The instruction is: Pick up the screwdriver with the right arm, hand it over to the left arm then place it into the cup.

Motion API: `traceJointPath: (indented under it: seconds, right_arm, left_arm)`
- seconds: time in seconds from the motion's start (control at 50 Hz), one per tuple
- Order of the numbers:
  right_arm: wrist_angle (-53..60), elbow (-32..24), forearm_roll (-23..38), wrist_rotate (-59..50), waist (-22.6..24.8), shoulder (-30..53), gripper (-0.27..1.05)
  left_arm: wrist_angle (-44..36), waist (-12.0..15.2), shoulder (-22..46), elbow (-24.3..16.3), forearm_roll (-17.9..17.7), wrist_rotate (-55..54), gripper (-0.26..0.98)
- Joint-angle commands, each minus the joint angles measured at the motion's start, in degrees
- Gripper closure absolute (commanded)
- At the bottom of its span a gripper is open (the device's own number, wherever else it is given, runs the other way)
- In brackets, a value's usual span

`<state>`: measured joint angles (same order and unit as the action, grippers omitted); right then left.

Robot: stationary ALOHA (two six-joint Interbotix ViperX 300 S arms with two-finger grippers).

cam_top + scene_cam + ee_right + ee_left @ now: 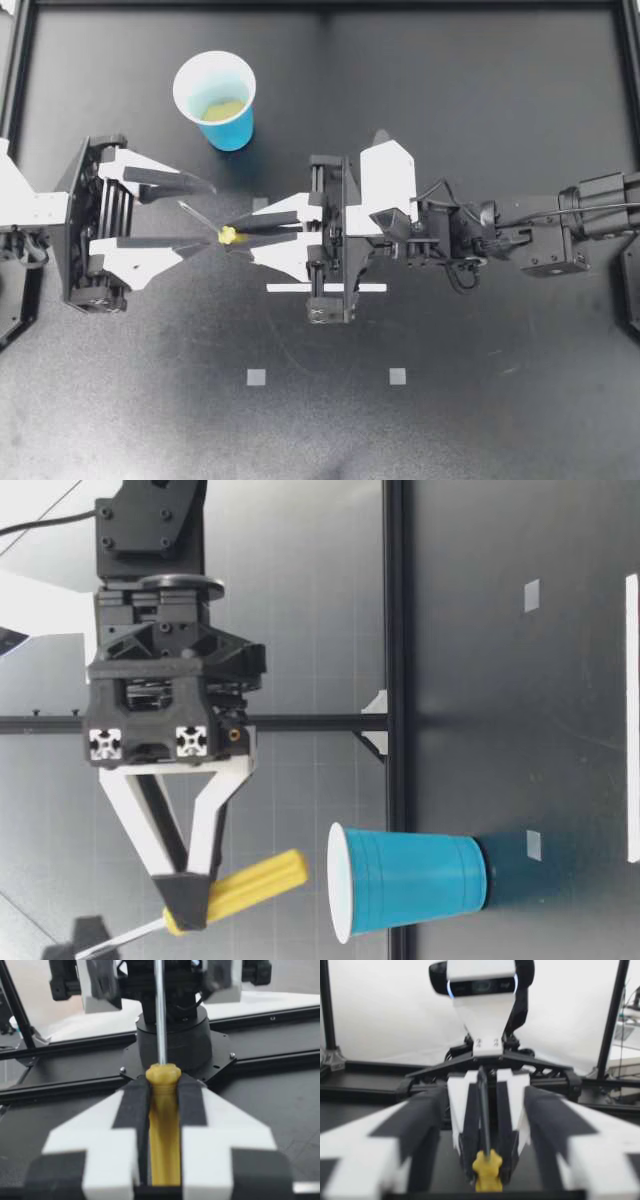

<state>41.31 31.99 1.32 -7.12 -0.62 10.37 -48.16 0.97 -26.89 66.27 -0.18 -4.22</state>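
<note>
Screwdriver [226,236] is clamped by its handle in the right pincer [232,237]; the left pincer [208,216] stands apart around the shaft. Releasing before the left closes would likely drop it.

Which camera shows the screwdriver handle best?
Right wrist view: the screwdriver handle lies lengthwise between the shut jaws of my right gripper. Low view shows it side-on; top and left wrist views only its yellow end.

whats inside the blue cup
From above, the blue cup shows its white inner wall and a yellowish patch at the bottom; what that is I cannot tell. The screwdriver is not in it. The low view shows only its outside.
</note>
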Motion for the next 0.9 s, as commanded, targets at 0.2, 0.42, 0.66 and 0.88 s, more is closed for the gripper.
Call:
traceJointPath:
  seconds: [0.2, 0.42, 0.66, 0.88]
  right_arm:
    - [0.18, -1.49, 0.00, 0.18, 0.00, -1.14, 0.82]
    - [0.18, -1.41, -0.18, -0.09, -0.26, -1.67, 0.82]
    - [0.18, -1.23, -0.44, -0.62, -0.44, -1.76, 0.66]
    - [0.18, -0.88, -2.64, -0.62, -0.44, -1.93, 0.20]
  left_arm:
    - [-0.62, -0.44, 0.44, -1.76, 1.85, -3.87, 0.69]
    - [-0.62, -0.44, 0.97, -1.49, 1.93, -4.39, 0.73]
    - [-0.62, -0.44, 0.88, -1.41, 1.93, -4.48, 0.73]
    - [-0.62, -0.44, 0.44, -1.05, 1.93, -4.39, 0.73]
